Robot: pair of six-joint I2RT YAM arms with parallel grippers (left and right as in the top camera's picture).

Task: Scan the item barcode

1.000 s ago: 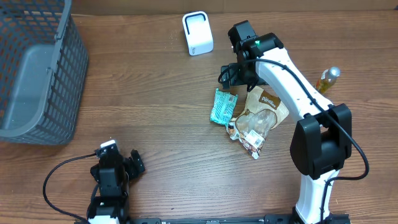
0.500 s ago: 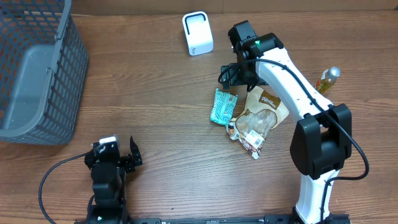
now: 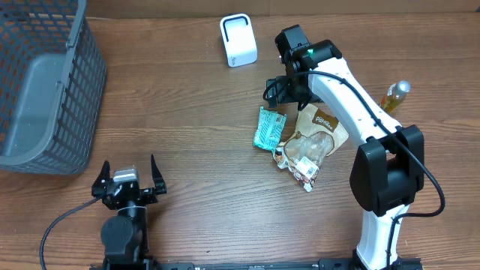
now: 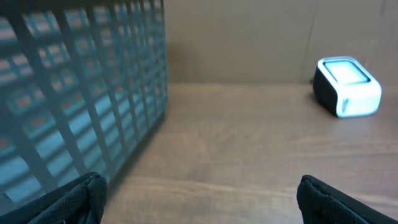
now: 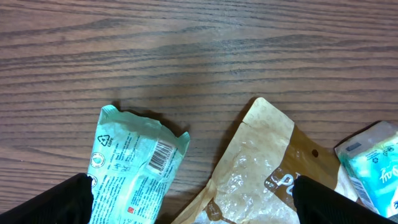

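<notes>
The grey basket point(image 3: 41, 82) fills the far left corner of the bench point(image 3: 187, 150). The left gripper point(image 3: 126, 174) sits at the near edge just right of it, fingers spread wide with nothing between them. It looks toward the basket wall and the white scanner point(image 3: 238, 40), which stands by the far edge around the middle. If this arm swings out carelessly, it could clip the basket or nudge the scanner off its facing.

Right of centre lies the teal packet point(image 3: 268, 127), the likeliest item to scan, flat on the wood. Its barcode point(image 5: 163, 154) faces up (handy for finding it, awkward for a scanner that stands on the bench). The right gripper point(image 3: 281, 91) hovers over the packet's far end, also spread wide and holding nothing.

The main hazard is the crowding. The packet's right edge touches or overlaps the brown paper bag point(image 3: 315, 135), so a descent slightly to the right could pinch both, or drag the bag along. The film looks thin and slippery, so a shallow pinch may let it slide out or fold over the barcode. A grasp across the printed bars would hide them from the scanner.

The bottle point(image 3: 395, 96) lies near the right edge, well apart, and seems unlikely to be disturbed.
</notes>
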